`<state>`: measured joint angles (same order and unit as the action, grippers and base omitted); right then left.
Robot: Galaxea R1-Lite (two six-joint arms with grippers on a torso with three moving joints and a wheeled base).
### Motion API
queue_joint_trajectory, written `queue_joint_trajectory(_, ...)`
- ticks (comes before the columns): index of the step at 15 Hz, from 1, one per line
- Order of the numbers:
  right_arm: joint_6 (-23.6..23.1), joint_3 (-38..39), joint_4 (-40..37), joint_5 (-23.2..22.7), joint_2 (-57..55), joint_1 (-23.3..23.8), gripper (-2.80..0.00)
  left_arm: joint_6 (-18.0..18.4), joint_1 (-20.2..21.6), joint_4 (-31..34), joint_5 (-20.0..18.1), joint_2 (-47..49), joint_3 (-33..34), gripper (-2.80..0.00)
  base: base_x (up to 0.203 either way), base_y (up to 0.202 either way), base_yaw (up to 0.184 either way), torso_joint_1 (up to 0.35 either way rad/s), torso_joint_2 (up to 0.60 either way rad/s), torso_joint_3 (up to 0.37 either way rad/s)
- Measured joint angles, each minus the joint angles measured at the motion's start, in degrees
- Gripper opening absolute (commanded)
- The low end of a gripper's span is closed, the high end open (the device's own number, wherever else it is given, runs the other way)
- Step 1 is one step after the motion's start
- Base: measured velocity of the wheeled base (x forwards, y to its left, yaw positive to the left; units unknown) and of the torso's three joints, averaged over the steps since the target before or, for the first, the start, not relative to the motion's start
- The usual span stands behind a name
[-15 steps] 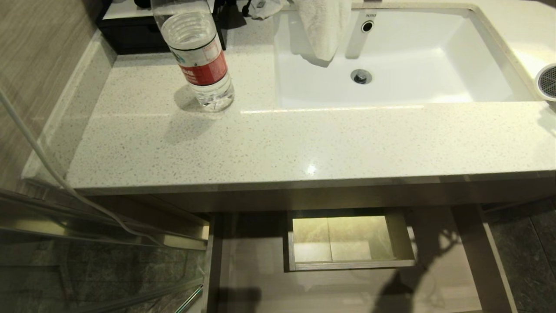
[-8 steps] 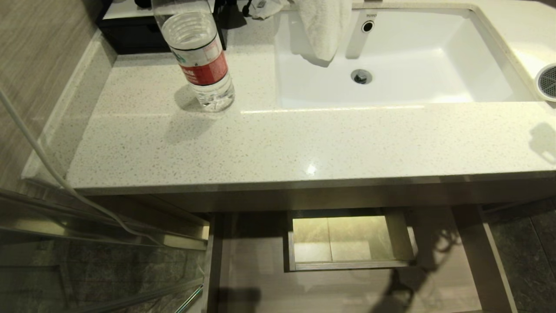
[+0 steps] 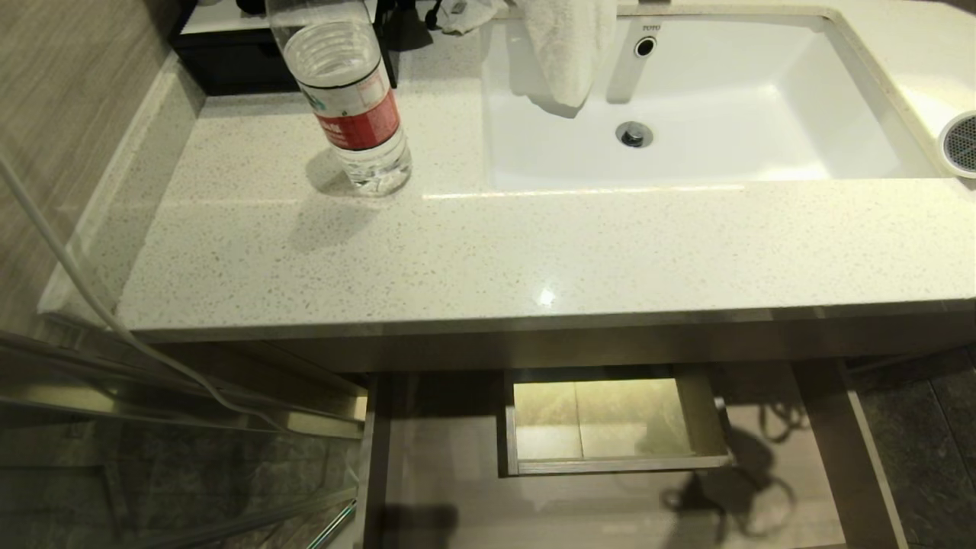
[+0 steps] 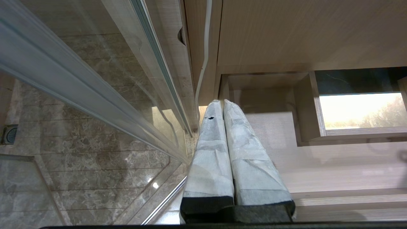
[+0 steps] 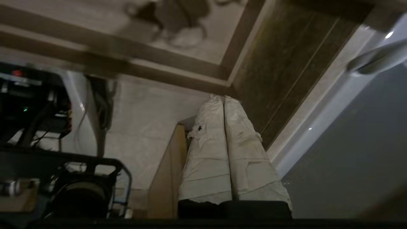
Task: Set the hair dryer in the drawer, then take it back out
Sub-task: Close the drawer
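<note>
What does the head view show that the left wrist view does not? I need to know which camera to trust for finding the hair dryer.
Only the head view shows the countertop, the sink, the water bottle, the towel, and the hair dryer, just its grey grille at the right edge of the counter. Only the left wrist view shows the left gripper, shut and empty, beside a glass panel. Both show the open drawer with its boxed cut-out.

— Where's the hair dryer (image 3: 962, 145)?
— On the counter's far right edge, beside the basin; only its round grey slotted grille shows.
— And the drawer (image 3: 831, 450)?
— Pulled open below, light wood-grain, boxed rectangular cut-out inside.
</note>
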<state>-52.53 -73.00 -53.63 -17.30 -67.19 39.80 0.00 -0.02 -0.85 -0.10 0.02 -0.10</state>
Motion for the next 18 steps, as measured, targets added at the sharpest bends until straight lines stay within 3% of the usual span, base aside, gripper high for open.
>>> queue_joint_trajectory(9,1.5,-0.3,0.7,-0.3,-3.2,0.0,-2.8,0.0,0.0,0.0,0.0,0.0,0.0,-2.8,0.0,0.0,0.0,-0.009,0.01,-0.006)
queue_joint_trajectory(18,1.5,0.3,1.0,-0.3,-2.6,0.0,-2.8,0.0,0.0,0.0,0.0,0.0,0.0,-2.8,0.0,0.0,0.0,-0.31,0.12,-0.189)
